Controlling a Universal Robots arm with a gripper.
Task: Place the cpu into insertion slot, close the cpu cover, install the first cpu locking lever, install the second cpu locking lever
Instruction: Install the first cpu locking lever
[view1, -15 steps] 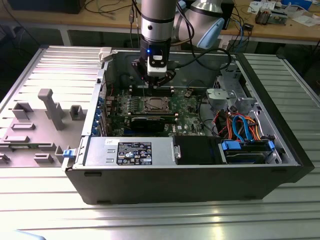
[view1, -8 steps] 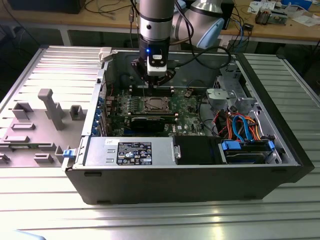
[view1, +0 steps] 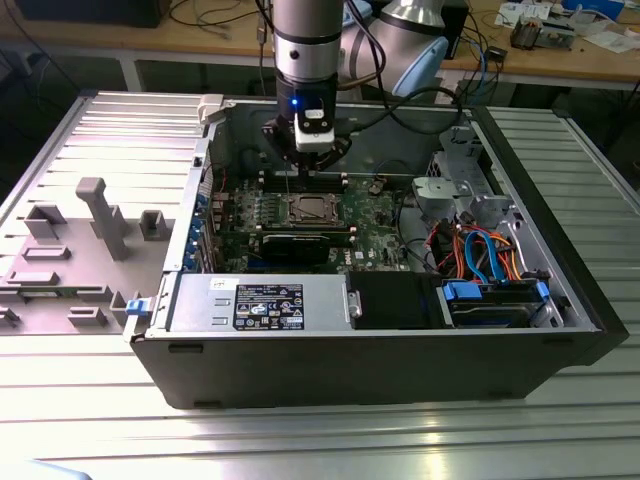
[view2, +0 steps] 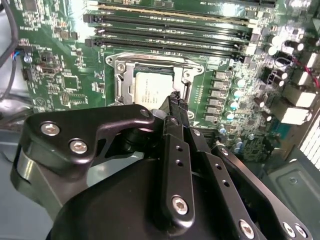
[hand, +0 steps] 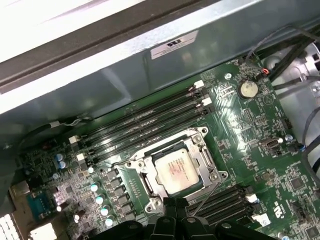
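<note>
Claw (view2: 175, 98) tips together just above the cpu cover (hand: 205, 159), the cover's near edge hidden behind them.

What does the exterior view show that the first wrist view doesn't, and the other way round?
The exterior view takes in the whole computer case, the robot arm above it, a labelled metal box, orange and blue cables, and a grey tray at the exterior view's left. The first wrist view makes out a round coin battery and a white sticker on the case wall. Both show the green board and the square socket holding a chip.
</note>
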